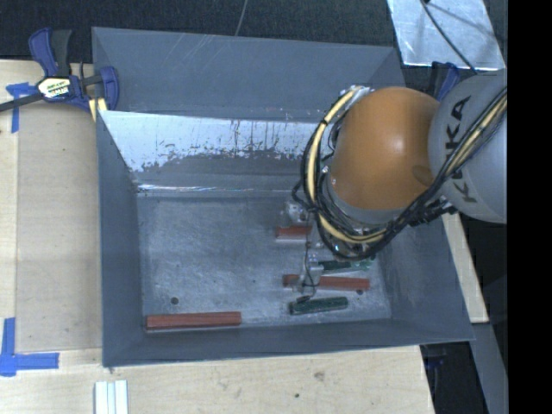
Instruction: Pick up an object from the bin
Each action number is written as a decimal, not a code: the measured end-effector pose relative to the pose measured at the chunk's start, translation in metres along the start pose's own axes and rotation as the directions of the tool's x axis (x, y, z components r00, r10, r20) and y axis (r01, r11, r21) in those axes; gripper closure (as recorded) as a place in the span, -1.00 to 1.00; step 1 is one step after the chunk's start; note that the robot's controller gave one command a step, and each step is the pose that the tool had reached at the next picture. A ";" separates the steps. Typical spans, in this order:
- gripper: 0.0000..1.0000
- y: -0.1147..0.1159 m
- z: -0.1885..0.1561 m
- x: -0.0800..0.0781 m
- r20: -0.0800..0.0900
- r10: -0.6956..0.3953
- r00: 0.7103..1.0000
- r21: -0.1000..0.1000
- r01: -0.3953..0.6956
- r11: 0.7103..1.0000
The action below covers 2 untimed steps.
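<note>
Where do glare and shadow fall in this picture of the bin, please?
Camera view: pale glare runs along the bin's far wall; the orange cover seems to shade the floor beneath it; the reddish-brown stick at near left is evenly lit.

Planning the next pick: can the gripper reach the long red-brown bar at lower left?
Probably yes: the red-brown bar lies alone, nothing on it, the gripper off to its right. The bin wall close beside it may crowd the grasp.

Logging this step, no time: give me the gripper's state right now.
Gripper: open or shut cannot be told; it is low over a red and green stick in the right front of the bin.
</note>
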State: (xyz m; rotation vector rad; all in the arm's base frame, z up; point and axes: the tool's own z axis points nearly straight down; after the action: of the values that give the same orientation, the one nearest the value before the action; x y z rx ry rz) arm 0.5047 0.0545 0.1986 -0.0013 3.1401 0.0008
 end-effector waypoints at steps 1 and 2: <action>-1.00 0.000 -0.001 0.000 0.001 0.001 1.000 0.000 -0.001 1.000; -1.00 -0.017 0.050 -0.055 0.013 -0.010 1.000 0.000 0.010 1.000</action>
State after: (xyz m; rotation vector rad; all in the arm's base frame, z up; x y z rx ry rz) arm 0.5596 0.0378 0.1487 -0.0164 3.1272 0.0015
